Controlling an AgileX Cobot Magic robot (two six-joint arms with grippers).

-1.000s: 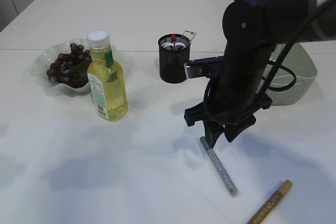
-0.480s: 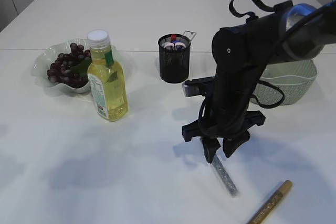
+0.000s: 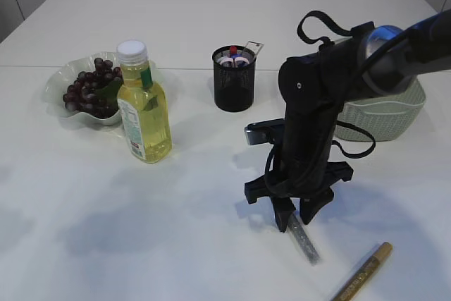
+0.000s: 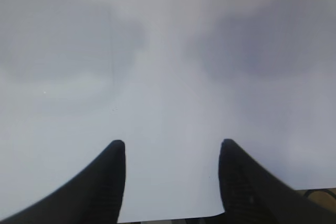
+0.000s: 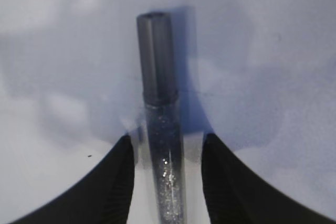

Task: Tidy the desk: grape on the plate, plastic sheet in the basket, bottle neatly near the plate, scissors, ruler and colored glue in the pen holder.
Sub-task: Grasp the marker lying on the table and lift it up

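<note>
Right gripper low over table, fingers parted, straddling silver glitter glue tube. Tube flat, long axis between fingers, cap away from wrist. Left gripper parted, empty, nowhere near.

The exterior view slants down across the table; both wrist views face it closely, the left blurred.

Glue stick was sparkly silver with a grey cap, bottle yellow, pen holder black mesh, basket pale green.
</note>
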